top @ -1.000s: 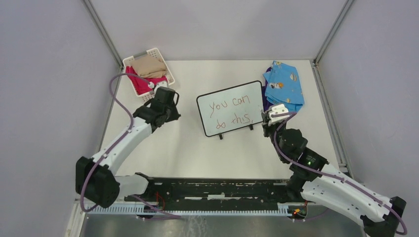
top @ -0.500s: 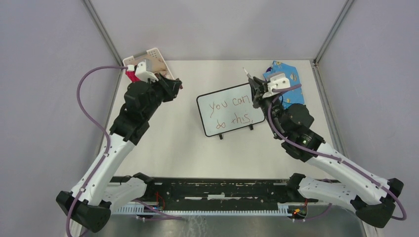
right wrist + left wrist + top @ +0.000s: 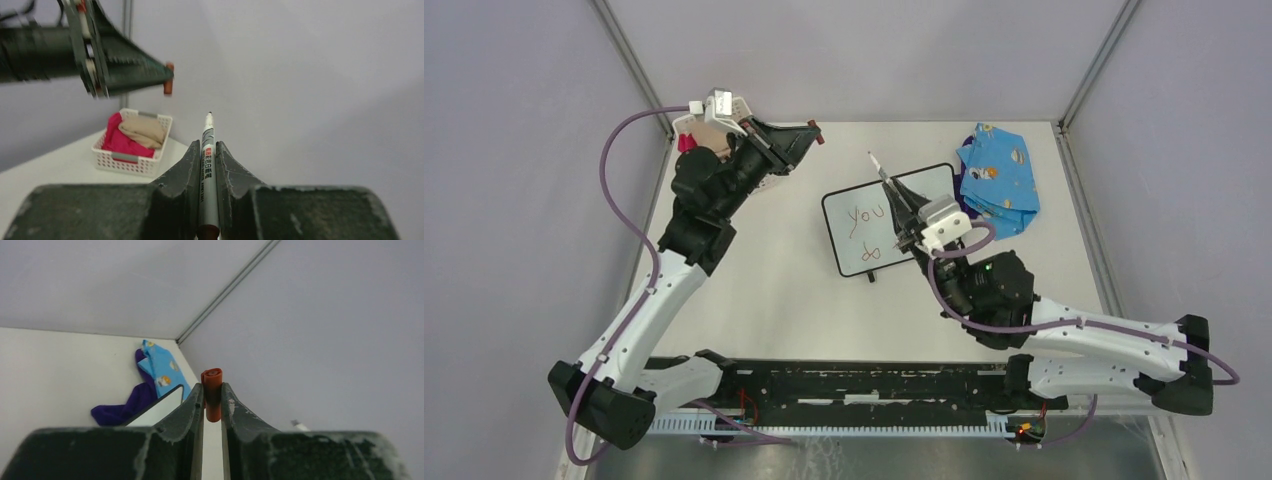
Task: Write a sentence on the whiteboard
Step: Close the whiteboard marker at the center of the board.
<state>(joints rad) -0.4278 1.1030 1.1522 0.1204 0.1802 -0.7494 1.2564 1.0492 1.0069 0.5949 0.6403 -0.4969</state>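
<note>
Marker (image 3: 208,165), which claw has it?

Right claw (image 3: 207,150). Its two fingers are pinched tight on the barrel, with the tip pointing up and away, in the air above the whiteboard (image 3: 874,237).

And the left claw (image 3: 212,395)?

Clamped on a little red cap (image 3: 212,401), held high toward the back of the table (image 3: 774,290), left of the middle. The white basket (image 3: 132,147) sits in the back left corner behind that arm. Cap and marker tip are well apart.

Where does the whiteboard sit?

About mid-table, turned at a slant, between the two arms. One black foot shows at its near edge. The right claw hangs over its right half, so from overhead I only read "you" on the top line and "do" under it, in red. The rest is hidden behind the arm.

Anything beside it?

Blue cloth (image 3: 999,180) with a printed pattern, just past the board's right end toward the back right corner, lying on a purple cloth (image 3: 125,411). Neither claw touches them.
</note>
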